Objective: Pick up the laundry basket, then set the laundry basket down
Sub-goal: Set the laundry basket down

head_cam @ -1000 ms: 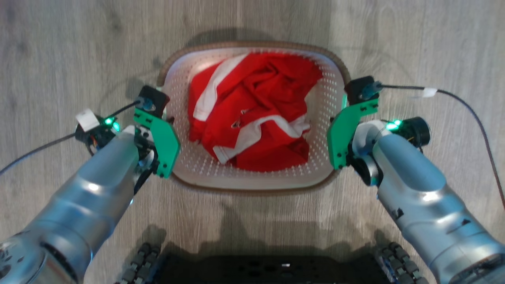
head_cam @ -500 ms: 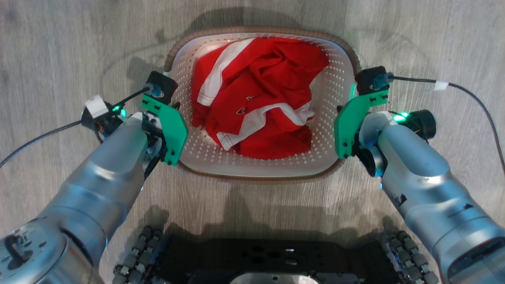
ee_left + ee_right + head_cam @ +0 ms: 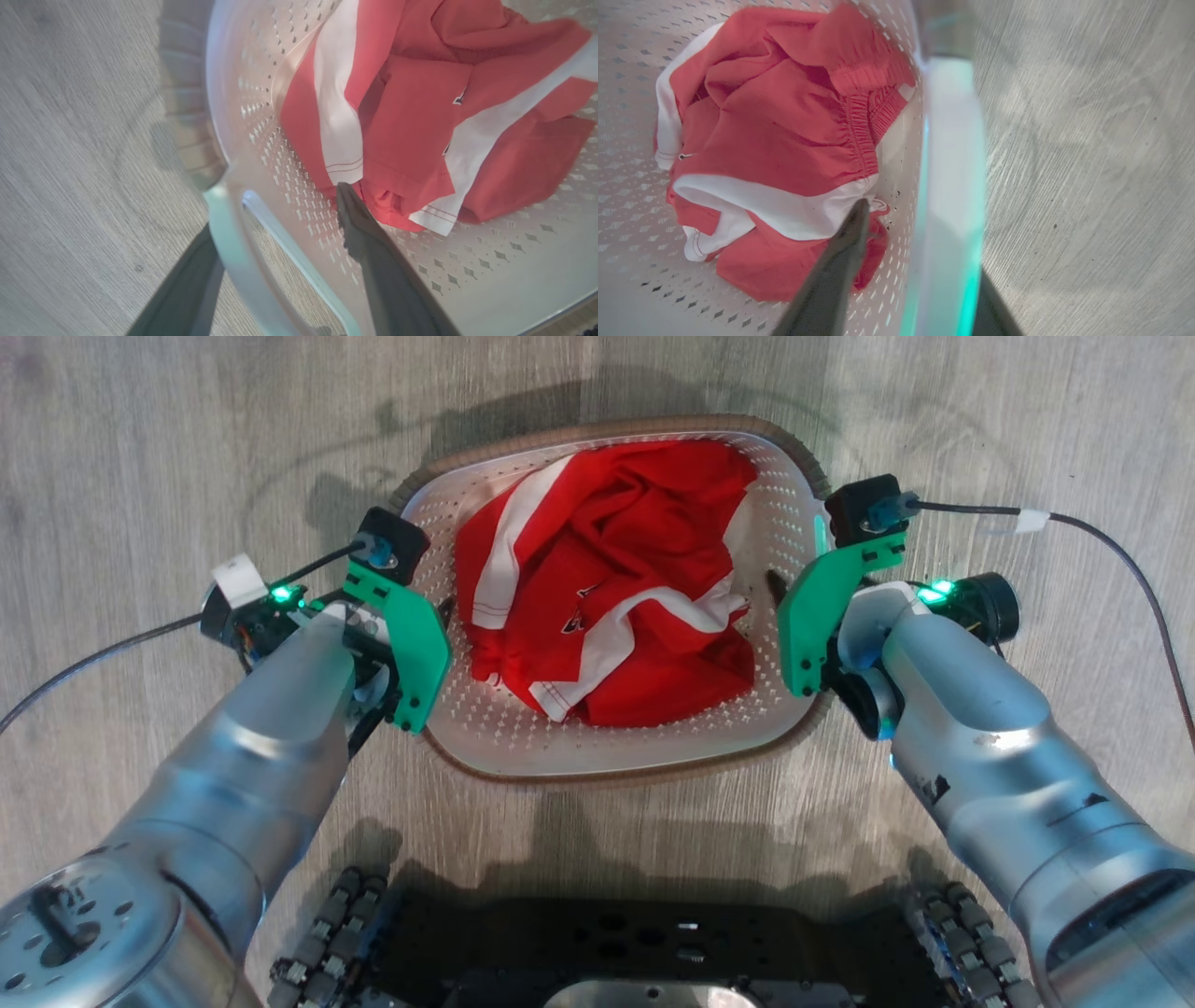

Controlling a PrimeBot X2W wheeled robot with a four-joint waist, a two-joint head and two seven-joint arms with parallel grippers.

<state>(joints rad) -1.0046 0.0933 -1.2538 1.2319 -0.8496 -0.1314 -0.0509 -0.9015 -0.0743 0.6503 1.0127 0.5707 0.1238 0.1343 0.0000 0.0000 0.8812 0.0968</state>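
Well, you have one laundry basket (image 3: 616,773) on the floor (image 3: 140,448), holding one red-and-white garment (image 3: 635,616); its small logo is unreadable. Left gripper (image 3: 275,207) and right gripper (image 3: 924,238): both jaws spread, each straddling one white handle (image 3: 233,242).

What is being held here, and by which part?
Nothing is clamped: the left gripper and right gripper stand open, astride the two side handles of the laundry basket.

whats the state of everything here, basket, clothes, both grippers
laundry basket: upright, apparently resting on the floor, loaded
red and white garment: crumpled inside the basket
left gripper: open, straddling the basket's side handle, not clamping
right gripper: open, straddling the opposite side, not clamping
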